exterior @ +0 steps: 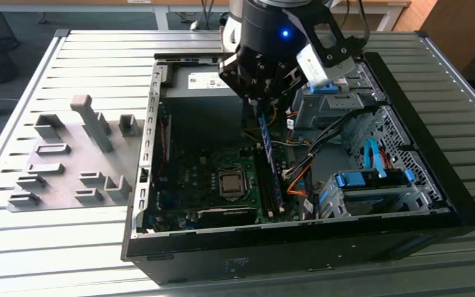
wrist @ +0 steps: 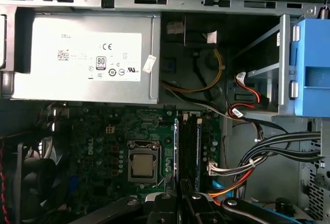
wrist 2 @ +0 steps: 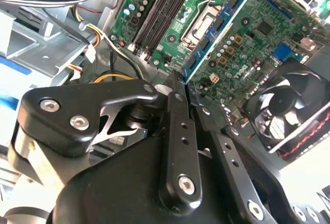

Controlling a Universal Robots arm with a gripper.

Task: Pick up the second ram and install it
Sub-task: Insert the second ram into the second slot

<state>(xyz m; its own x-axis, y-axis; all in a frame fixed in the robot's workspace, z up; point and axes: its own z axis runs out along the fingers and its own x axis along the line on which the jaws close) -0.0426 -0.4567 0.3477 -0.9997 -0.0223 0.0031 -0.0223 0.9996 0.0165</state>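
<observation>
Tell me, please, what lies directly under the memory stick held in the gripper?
Under the second ram, gripped by the gripper, lies the green motherboard with its black memory slots beside the processor socket. The stick's edge hides the board immediately beneath it.

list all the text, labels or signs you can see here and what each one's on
power supply label: a logo, a code square and round marks; fine print too small to read
small tag at its edge: unreadable
motherboard: white lettering, too small to read
the second ram, held in the claw: no legible print
</observation>
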